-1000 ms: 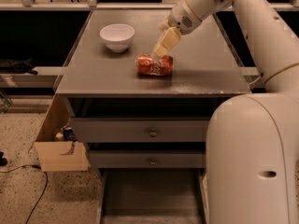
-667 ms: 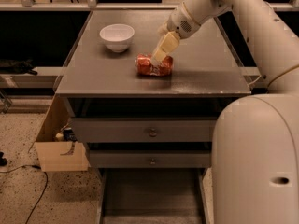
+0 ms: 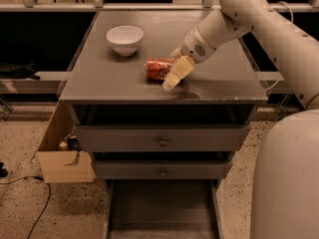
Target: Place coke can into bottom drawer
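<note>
Coke can point(image 3: 158, 67): red-orange, lying on its side on the bench point(image 3: 99, 81), near the middle and somewhat toward the front edge. Long axis runs left to right across the view, roughly parallel to the bench front. Left end free; right end met by the gripper.

Gripper point(image 3: 175, 76): pale cream, at the can's right end, angled down and to the left from the wrist, tip close to the bench top. It overlaps the can's right end in this view. The jaws are open; whether they are already around the can cannot be told. The can lies left of the wrist, so a grasp across its round body looks the likelier approach; a can on its side may roll forward or back if nudged.

Bottom drawer point(image 3: 162, 208): pulled out at floor level, directly below the bench front; flat grey floor, low side walls, nothing seen in it. Well below and in front of the can.

Upper drawers: top drawer point(image 3: 162, 139) and middle drawer point(image 3: 162, 171), both closed, each with a round knob.

White bowl point(image 3: 124, 39): upright, behind and left of the can, apart from it.

Bench surface: smooth dark grey, matt.

Surroundings: open cardboard box point(image 3: 60, 158) at the bench's left side; speckled floor with a dark cable point(image 3: 40, 213); robot body point(image 3: 289, 183) filling the right foreground.
</note>
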Available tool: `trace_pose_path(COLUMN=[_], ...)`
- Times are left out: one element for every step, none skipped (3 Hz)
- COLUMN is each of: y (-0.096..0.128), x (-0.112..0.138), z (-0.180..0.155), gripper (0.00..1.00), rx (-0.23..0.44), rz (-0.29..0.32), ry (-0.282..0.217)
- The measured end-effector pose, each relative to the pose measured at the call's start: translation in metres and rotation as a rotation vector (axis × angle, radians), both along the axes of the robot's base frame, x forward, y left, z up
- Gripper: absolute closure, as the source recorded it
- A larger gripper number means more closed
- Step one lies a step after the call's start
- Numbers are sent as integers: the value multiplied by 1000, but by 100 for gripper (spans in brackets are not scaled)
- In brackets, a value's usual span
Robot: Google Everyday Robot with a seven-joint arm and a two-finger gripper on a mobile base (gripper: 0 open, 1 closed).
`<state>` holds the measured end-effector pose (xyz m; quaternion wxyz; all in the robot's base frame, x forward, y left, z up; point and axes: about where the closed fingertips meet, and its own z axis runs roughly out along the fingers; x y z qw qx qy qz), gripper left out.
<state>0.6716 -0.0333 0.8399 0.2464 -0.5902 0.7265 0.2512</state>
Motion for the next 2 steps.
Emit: trace_pose_path(y=[1,1], x=[0,0], z=[-2,-2], gripper=[0,18], rx=[-1,-1], rz=[2,2], ry=[3,3])
